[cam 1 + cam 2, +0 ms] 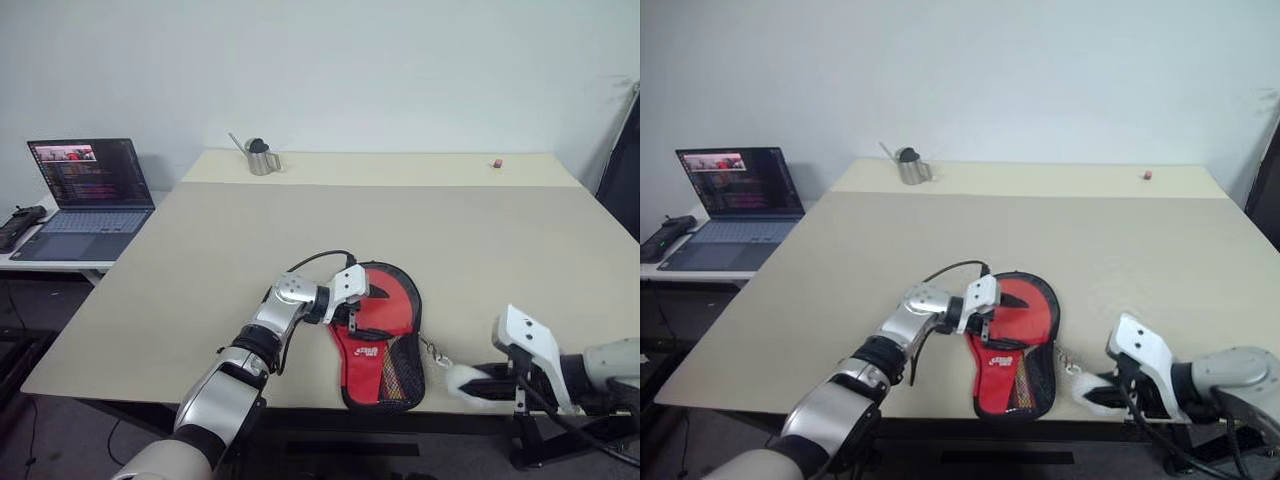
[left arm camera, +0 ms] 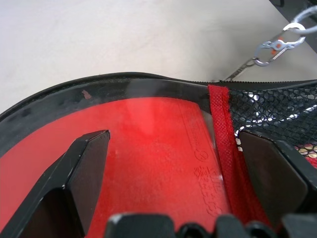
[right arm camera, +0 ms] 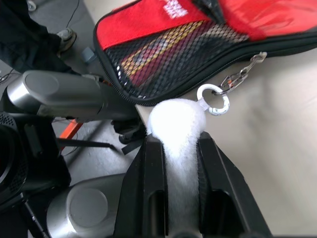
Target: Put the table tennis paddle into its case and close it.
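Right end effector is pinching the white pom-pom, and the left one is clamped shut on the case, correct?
Not quite. The right end effector does pinch the pom-pom, but the left end effector is open, its fingers spread over the case, as the left wrist view shows.

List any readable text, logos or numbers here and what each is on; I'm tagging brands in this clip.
White logo on the red case: too small to read.
Embossed marks on the table tennis paddle rubber: not legible.
Laptop screen: text too small to read.
Nothing else carries text.
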Robot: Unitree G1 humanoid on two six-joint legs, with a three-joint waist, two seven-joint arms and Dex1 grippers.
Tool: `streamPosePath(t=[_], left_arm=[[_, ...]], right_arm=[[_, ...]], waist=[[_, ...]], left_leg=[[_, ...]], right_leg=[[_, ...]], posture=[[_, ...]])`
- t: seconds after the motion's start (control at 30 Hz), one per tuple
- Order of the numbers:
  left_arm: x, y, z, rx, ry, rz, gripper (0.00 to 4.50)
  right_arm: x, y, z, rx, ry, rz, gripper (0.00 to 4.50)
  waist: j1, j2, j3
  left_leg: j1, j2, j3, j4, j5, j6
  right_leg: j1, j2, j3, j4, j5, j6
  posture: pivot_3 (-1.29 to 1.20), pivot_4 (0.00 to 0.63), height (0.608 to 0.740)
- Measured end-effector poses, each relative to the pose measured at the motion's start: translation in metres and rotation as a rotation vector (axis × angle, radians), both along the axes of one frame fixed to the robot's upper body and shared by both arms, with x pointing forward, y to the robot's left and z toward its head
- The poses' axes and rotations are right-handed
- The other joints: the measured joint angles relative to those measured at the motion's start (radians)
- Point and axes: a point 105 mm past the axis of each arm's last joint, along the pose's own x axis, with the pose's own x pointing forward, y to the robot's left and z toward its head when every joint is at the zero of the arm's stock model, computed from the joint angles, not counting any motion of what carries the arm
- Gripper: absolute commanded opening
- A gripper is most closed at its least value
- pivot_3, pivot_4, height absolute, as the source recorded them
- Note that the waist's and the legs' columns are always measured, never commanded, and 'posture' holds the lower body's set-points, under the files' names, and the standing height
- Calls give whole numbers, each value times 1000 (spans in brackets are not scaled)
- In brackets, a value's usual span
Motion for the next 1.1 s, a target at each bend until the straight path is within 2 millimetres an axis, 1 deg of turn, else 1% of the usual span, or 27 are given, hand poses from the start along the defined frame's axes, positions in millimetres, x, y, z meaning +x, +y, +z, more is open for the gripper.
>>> streamPosePath(t=[0.17,0.3,0.6,0.8,0.93,1.1], left_arm=[[-1,-4,0,3,-8,-17,4500],[-1,-7,0,7,-4,-22,4500],[-1,-12,-1,26,-13,-39,4500],[1,-17,0,37,-23,-42,4500],[1,-21,0,44,-38,-52,4500],[1,-33,1,53,-44,-60,4500]], right_arm=[[-16,1,-5,-12,23,3,294],[-31,8,-6,0,44,30,294],[-61,21,-17,44,120,39,294],[-70,32,-22,103,145,29,294],[-75,44,-27,146,164,23,278],[-79,56,-33,185,165,7,277]], waist=[[10,0,0],[16,-1,0],[18,-4,-2],[19,-6,-2],[19,-7,-2],[19,-9,-1]], left_leg=[[0,0,1,0,0,0],[0,0,0,0,0,0],[3,0,0,1,0,0],[10,0,0,0,-2,2],[11,-1,0,0,-2,2],[10,-1,0,-1,-2,3]], right_leg=[[0,0,0,0,-1,1],[1,0,-1,-1,-2,4],[4,0,-1,-1,-3,5],[13,-1,-2,-3,-5,7],[13,-2,-2,-3,-5,8],[13,-2,-2,-4,-5,8]], posture=[[0,150,740],[0,150,740],[0,150,740],[0,150,740],[0,150,740],[0,150,740]])
